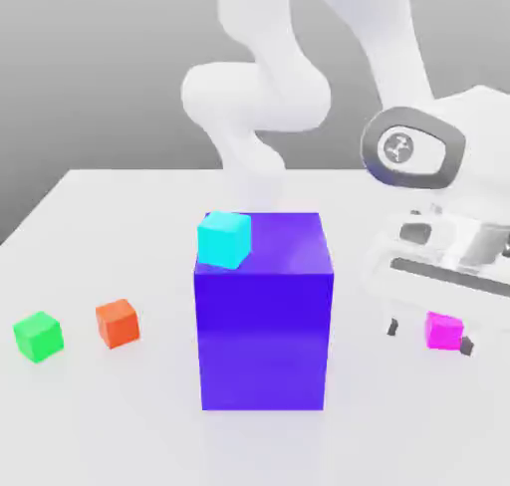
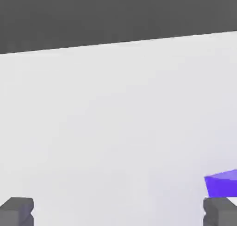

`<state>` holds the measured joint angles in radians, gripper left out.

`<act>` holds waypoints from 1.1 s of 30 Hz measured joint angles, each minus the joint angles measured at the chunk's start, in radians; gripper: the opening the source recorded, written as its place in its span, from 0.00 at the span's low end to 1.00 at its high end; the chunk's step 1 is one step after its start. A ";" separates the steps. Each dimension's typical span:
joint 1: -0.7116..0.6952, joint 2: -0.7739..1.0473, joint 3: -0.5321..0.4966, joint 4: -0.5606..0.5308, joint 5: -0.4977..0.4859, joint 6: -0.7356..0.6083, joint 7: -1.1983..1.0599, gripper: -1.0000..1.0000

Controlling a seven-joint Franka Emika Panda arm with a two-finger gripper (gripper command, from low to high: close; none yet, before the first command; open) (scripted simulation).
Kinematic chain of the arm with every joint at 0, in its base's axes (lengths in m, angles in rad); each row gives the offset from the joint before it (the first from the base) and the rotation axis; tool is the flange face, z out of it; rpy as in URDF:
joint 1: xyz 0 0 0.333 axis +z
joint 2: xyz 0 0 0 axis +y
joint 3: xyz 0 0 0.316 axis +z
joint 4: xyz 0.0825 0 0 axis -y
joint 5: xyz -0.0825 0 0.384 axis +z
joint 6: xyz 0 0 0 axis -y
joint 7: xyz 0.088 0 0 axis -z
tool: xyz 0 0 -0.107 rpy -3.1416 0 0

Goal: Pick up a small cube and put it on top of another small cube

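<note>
Grey backdrop behind, pale surface in front, carrying everything. Largest is the white arm, bent down toward the exterior view's right. Next, the big blue-violet block stands mid-surface with a cyan cube on its top corner. The claw hangs low at the exterior view's right, spread wide and holding nothing. The small magenta cube sits on the surface close to its dark fingertips, seemingly not yet touched. The orange cube and the small green cube lie well apart from it, on the exterior view's left.

To grasp well, I judge the claw should settle with the magenta cube centred, close squarely on opposite faces, then lift high enough to clear the big block before crossing to the green one.
</note>
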<state>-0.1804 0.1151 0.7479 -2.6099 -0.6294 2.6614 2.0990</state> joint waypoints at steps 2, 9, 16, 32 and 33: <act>0.011 0.004 0.037 -0.032 0.055 0.052 0.014 0.50; 0.057 0.006 0.191 -0.154 0.284 0.175 0.007 0.50; 0.341 0.189 -0.164 -0.095 -0.118 0.246 0.317 0.50; 0.210 0.114 0.000 -0.129 0.044 0.214 0.194 0.00; 0.171 0.085 0.054 -0.140 0.109 0.204 0.146 0.00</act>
<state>-0.0096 0.2006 0.8022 -2.7497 -0.5200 2.8650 2.2446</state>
